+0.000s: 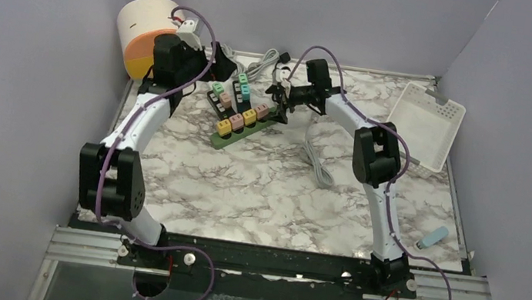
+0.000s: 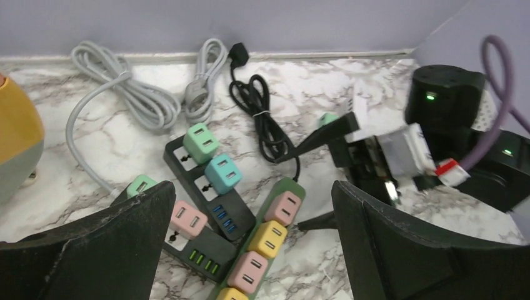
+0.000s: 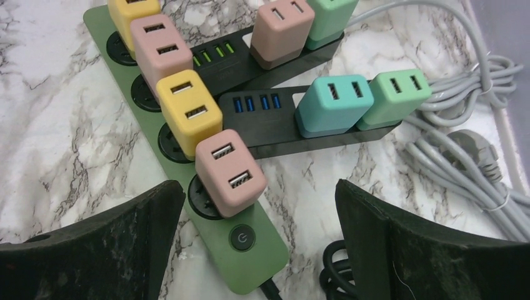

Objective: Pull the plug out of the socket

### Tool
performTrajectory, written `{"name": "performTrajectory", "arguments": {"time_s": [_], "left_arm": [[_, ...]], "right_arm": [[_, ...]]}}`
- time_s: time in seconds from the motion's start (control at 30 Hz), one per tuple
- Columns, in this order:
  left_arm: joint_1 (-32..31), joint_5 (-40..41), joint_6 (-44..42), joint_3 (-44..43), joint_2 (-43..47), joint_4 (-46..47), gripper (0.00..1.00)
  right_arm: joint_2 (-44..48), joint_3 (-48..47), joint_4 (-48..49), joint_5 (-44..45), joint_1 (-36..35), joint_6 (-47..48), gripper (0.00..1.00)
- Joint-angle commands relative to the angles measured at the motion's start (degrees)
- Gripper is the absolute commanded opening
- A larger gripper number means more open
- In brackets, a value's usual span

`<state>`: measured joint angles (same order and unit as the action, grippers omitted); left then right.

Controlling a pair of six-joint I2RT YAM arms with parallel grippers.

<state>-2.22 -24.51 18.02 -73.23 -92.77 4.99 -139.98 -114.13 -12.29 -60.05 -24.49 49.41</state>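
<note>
Plugs all sit seated in their sockets, so nothing is pulled yet. At far left, the left gripper (image 2: 253, 190) hovers spread and empty over the black strips (image 2: 228, 215). In front of them lies the green strip (image 3: 262, 269). Its end pink plug (image 3: 228, 172) sits just ahead of the right gripper (image 3: 259, 187), also spread and empty. Gripping and pulling remain.

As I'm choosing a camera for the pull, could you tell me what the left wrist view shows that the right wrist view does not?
Only left wrist: the right pincer and the black plug. Only right wrist: the green power strip's power button. Both: the strip's end pink charger, the teal charger, grey cable.
</note>
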Motion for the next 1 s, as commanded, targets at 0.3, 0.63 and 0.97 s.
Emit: {"name": "performTrajectory", "arguments": {"time_s": [0.3, 0.63, 0.97], "left_arm": [[-0.2, -6.7, 0.8, 13.6, 13.5, 0.9, 0.99], [-0.2, -7.2, -0.5, 17.2, 17.1, -2.1, 0.99], [-0.2, -6.1, 1.2, 26.7, 25.5, -6.3, 0.99]], "right_arm": [[-9.6, -20.5, -26.7, -3.7, 0.3, 9.3, 0.93], [-12.1, -23.9, -32.3, -2.1, -2.0, 12.4, 0.68], [-8.6, -17.0, -30.0, -4.2, -2.8, 11.5, 0.33]]}}
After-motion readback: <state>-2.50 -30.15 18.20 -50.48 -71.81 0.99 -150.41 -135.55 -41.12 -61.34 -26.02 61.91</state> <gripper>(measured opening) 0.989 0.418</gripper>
